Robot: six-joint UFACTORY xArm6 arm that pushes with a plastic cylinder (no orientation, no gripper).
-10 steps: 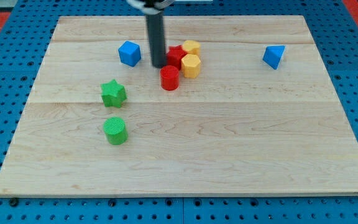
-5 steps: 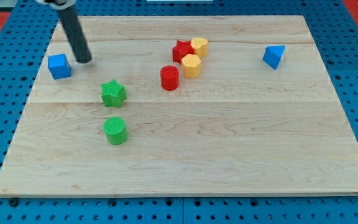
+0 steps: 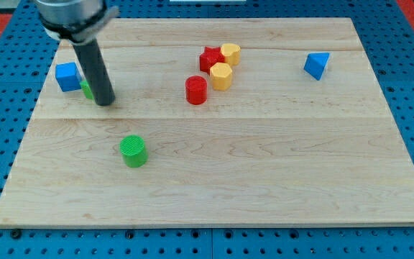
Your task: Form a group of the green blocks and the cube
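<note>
The blue cube sits near the board's left edge, toward the view's top. A green star is mostly hidden behind my rod; only a green sliver shows, just right of the cube and touching or nearly touching it. My tip rests on the board right beside that sliver, to its right. A green cylinder stands alone lower down, toward the view's bottom and right of my tip.
A red star, two yellow blocks and a red cylinder cluster at top centre. A blue wedge-like block sits at the top right. The wooden board lies on a blue pegboard.
The tip pushed the blue cube left to the board's edge, then came round and slid the green star up and left next to the cube. Other blocks have not moved.
</note>
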